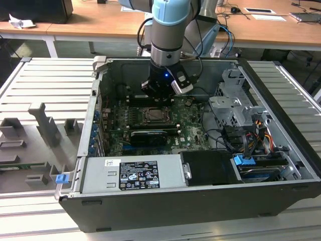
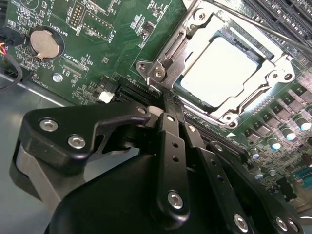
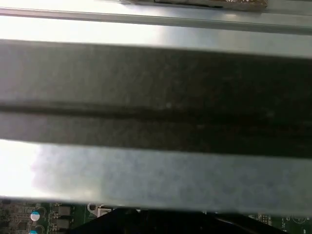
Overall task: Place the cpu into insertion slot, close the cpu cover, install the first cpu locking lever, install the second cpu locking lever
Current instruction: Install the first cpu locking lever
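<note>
The black tool [image 2: 168, 105], fingers closed together and holding nothing, is beside the socket; the second wrist view shows the silvery square cpu [image 2: 219, 73] under the metal frame cover [image 2: 168, 53].

End effector [image 2: 168, 105] fingertips crowded together and partly hidden behind its own black body in the second wrist view, cpu cover [image 2: 229, 68] cut off at the 1 o'clock edge, insertion slot [image 1: 151, 116] too small to tell in the exterior view, first wrist view a blurred case wall [image 3: 156, 97]
</note>
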Robot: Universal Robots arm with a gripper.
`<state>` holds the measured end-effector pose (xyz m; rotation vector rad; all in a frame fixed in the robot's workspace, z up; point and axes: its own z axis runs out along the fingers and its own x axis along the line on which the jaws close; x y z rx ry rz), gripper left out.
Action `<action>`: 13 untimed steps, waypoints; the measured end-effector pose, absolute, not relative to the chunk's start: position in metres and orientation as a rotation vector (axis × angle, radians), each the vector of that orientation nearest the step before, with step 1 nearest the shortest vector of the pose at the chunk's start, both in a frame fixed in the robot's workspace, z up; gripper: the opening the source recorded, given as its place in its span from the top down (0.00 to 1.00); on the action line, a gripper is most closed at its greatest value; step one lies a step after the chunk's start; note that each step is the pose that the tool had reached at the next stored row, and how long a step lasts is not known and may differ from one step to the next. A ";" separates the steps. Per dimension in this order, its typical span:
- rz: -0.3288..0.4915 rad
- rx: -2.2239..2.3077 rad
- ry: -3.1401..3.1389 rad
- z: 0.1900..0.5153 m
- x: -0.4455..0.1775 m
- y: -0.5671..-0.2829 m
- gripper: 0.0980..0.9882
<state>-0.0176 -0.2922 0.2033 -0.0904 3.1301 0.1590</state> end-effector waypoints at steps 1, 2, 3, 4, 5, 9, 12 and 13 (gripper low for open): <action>0.158 -0.090 3.130 0.203 -0.018 -0.292 0.99; 0.158 -0.090 3.130 0.202 -0.018 -0.292 0.99; 0.158 -0.090 3.130 0.202 -0.018 -0.292 0.99; 0.159 -0.090 3.130 0.202 -0.018 -0.292 0.99; 0.163 -0.090 3.130 0.202 -0.018 -0.292 0.99; 0.175 -0.090 3.129 0.206 -0.018 -0.292 0.99; 0.175 -0.090 3.129 0.213 -0.018 -0.292 0.99; 0.175 -0.090 3.129 0.213 -0.018 -0.292 0.99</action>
